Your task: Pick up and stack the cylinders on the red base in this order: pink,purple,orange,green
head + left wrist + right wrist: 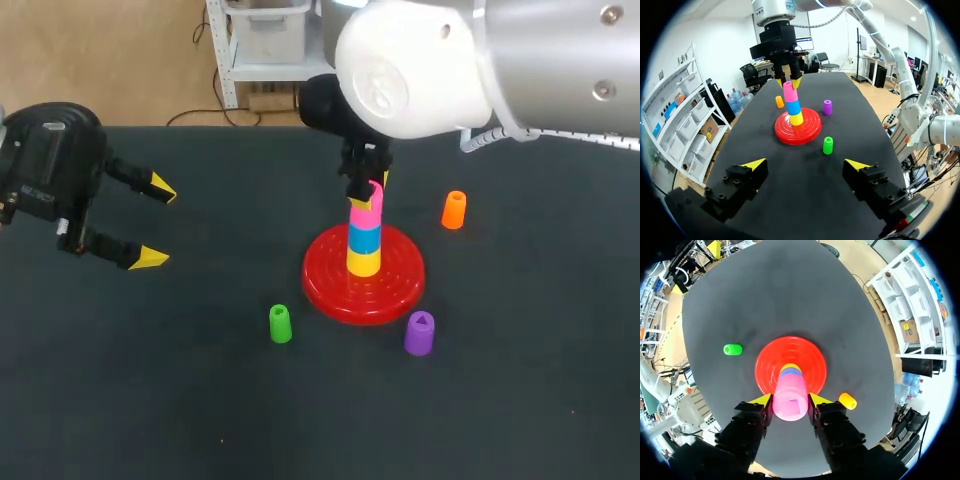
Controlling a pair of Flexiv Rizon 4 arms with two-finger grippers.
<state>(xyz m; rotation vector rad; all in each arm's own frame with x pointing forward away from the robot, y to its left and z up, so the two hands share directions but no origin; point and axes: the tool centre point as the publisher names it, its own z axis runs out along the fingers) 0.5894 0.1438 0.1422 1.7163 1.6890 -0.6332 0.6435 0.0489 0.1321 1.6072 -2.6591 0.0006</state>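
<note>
Looming closest, the right arm (420, 70) reaches over the dark tabletop (150, 400) to the red base (330, 285). The left pincer (158, 224) hangs well apart at the left, fingers spread, holding nothing. The right pincer (790, 401) clamps the pink cylinder (366, 205), tilted atop a blue piece (364, 238) and a yellow piece (363, 262) stacked at the base's middle. The orange cylinder (454, 210) stands beyond the base, with the purple cylinder (419, 333) and green cylinder (280, 324) on its near side

White and silver right arm (480, 60) with screws, ribbed grey cable (485, 140), black fingers (120, 250) tipped bright yellow
</note>
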